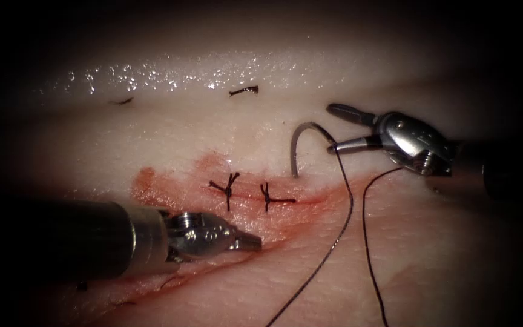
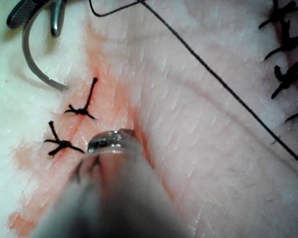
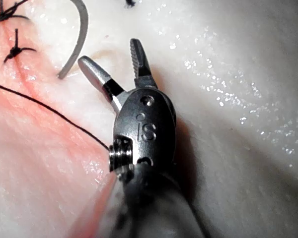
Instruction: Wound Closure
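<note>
The right tool (image 1: 332,128) stood with its jaws spread wide and held nothing. Just off its jaw tips the needle (image 1: 301,142) arched up out of the tissue (image 1: 431,260), its point sunk in just above the right end of the cut (image 1: 310,198). The thread (image 1: 340,227) ran from the needle's free end, close by the lower jaw, down across the tissue. The left tool (image 1: 250,242) lay low with jaws closed, empty, its tip below two knotted stitches (image 1: 249,192) amid red fluid (image 1: 152,188).
</note>
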You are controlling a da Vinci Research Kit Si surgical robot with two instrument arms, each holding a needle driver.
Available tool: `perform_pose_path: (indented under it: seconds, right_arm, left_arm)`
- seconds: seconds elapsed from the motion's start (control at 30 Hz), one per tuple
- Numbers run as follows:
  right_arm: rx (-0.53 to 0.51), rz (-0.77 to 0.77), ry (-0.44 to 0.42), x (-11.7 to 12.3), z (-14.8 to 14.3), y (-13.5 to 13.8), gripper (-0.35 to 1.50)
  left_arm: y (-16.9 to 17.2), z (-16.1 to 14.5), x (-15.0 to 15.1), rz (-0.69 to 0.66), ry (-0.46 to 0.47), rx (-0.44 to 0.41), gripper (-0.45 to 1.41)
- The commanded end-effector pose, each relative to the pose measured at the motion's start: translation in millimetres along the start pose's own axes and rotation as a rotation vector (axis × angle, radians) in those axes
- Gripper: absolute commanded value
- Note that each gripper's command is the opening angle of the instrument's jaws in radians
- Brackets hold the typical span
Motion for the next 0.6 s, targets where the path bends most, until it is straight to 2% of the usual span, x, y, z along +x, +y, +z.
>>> perform_pose_path:
  seconds: [0.03,0.3,0.6]
  right_arm:
    - [0.005,-0.01,0.004,-0.4,1.0,0.5,1.13]
    - [0.076,-0.053,-0.015,0.1,4.0,0.2,1.11]
    - [0.075,-0.099,-0.037,1.0,6.5,0.6,1.05]
  left_arm:
    - [0.0,0.8,0.1,0.004,0.005,-0.003,-0.09]
    - [-0.4,1.0,0.3,0.004,0.028,0.004,-0.09]
    - [-0.9,1.4,0.6,0.014,0.047,0.013,-0.13]
